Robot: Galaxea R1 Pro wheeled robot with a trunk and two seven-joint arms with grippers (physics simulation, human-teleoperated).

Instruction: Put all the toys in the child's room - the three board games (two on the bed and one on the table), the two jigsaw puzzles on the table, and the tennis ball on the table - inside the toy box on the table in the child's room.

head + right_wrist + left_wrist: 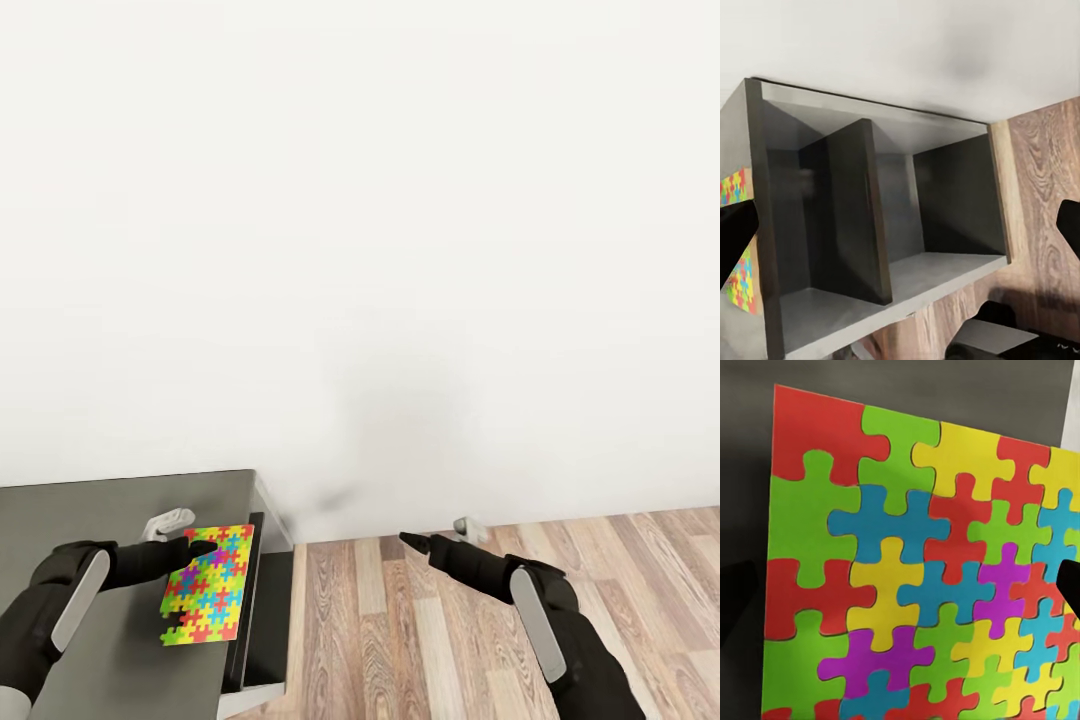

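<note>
A: Where is the puzzle?
B: The multicoloured jigsaw puzzle (209, 584) lies flat over the dark grey desk (100, 520), near its right edge, by the white wall (400, 250).
A: Is the left end effector on it?
B: The left end effector (196, 548) is at the puzzle's far left corner. 1 black fingertip (203, 546) overlaps the puzzle's edge in the head view. In the left wrist view the puzzle (915, 577) covers most of the frame, with a black fingertip (1071, 585) at each side. Whether it is pinching the puzzle or merely touching it, I cannot tell.
A: And the right one?
B: The right end effector (412, 541) hangs over the wood-plank floor (420, 620), well apart from the desk, pointing toward it. The head view shows just a dark pointed tip, so I cannot tell if its fingers are spread or pressed together. Nothing is seen in it.
A: What does the right wrist view give?
B: The desk's open side (881, 217), with 2 compartments parted by 1 upright divider (859, 210). A strip of the puzzle (739, 232) shows at the desk's edge.
</note>
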